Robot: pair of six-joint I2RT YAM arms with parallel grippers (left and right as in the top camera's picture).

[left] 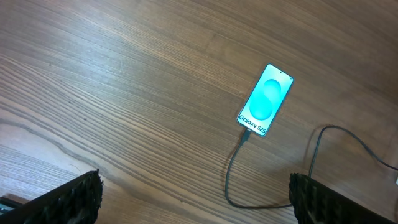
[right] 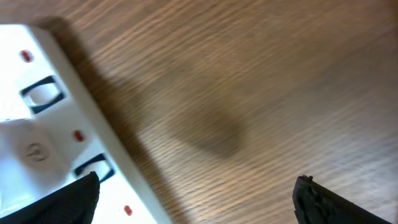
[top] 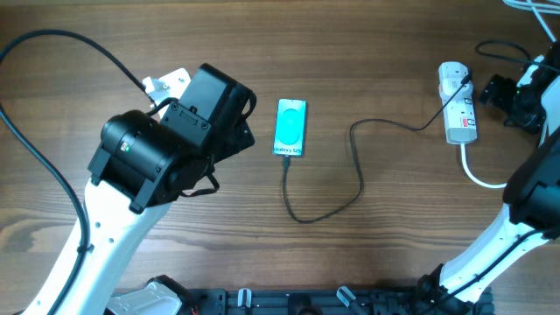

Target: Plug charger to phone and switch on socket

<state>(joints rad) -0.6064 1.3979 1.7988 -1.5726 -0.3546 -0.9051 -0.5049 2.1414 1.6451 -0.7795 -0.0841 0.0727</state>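
Note:
The phone [top: 290, 128] lies flat mid-table with its turquoise screen lit; it also shows in the left wrist view [left: 265, 101]. The charger, a thin black cable [top: 357, 166], has its connector [left: 245, 135] set against the phone's text end. From there it loops across the table to the socket [top: 458, 103], a white power strip at the far right. My left gripper [top: 238, 138] is open and empty, just left of the phone; its fingers [left: 196, 199] frame bare wood. My right gripper [top: 492, 90] is open and empty beside the socket [right: 50, 143], its left finger over the strip's edge [right: 199, 202].
A thick white cord [top: 477, 175] runs from the socket to the right, under the right arm. A black cable [top: 52, 39] trails from the left arm across the far left of the wooden table [top: 394, 236].

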